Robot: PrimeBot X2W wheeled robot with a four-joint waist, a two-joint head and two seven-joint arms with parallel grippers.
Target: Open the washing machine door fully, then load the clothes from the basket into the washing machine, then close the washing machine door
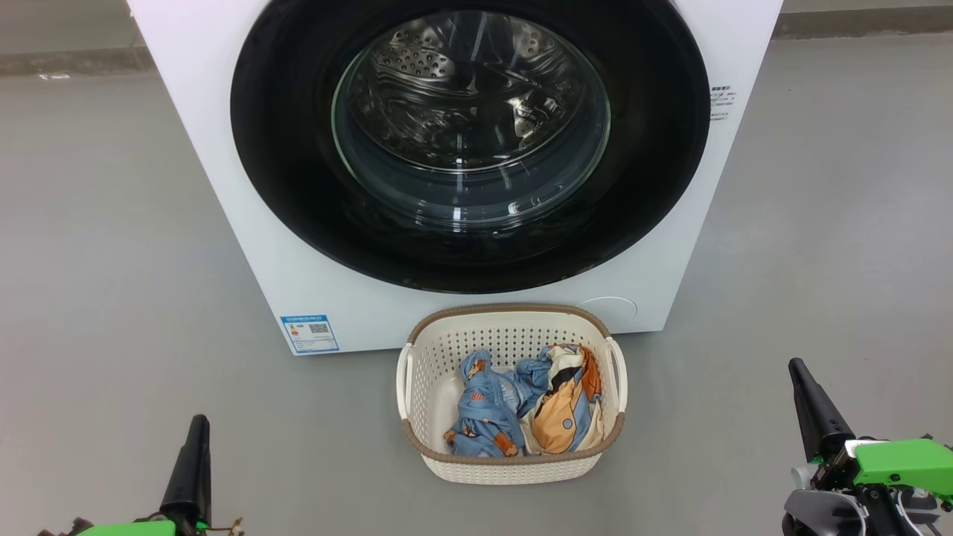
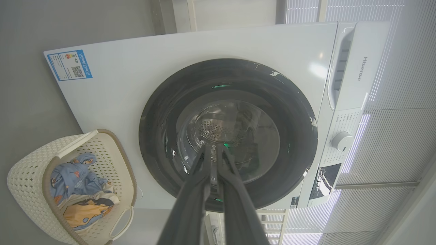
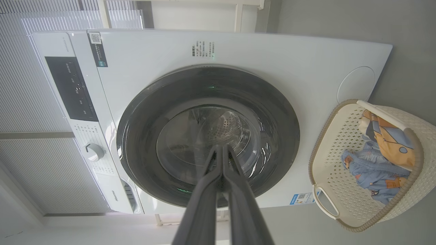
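The white washing machine (image 1: 223, 186) stands straight ahead with its door (image 1: 298, 186) shut; the steel drum shows through the glass bowl (image 1: 469, 119). On the floor against its front sits the cream basket (image 1: 514, 309), holding the light blue garment (image 1: 480, 417) on the left and the cream patched garment (image 1: 566, 417) on the right. My left gripper (image 1: 199, 420) is low at the left and my right gripper (image 1: 797, 365) low at the right. Both are shut, hold nothing and hang well short of the basket. Each wrist view looks at the door (image 2: 156, 136) (image 3: 143, 129) past closed fingers (image 2: 197, 190) (image 3: 204, 194).
Grey floor (image 1: 112, 298) spreads to both sides of the machine and around the basket. A blue label (image 1: 309, 333) is on the machine's lower left front, a round cover (image 1: 609, 307) at its lower right. The dial (image 2: 341, 141) and dark panel (image 3: 71, 88) are on the top strip.
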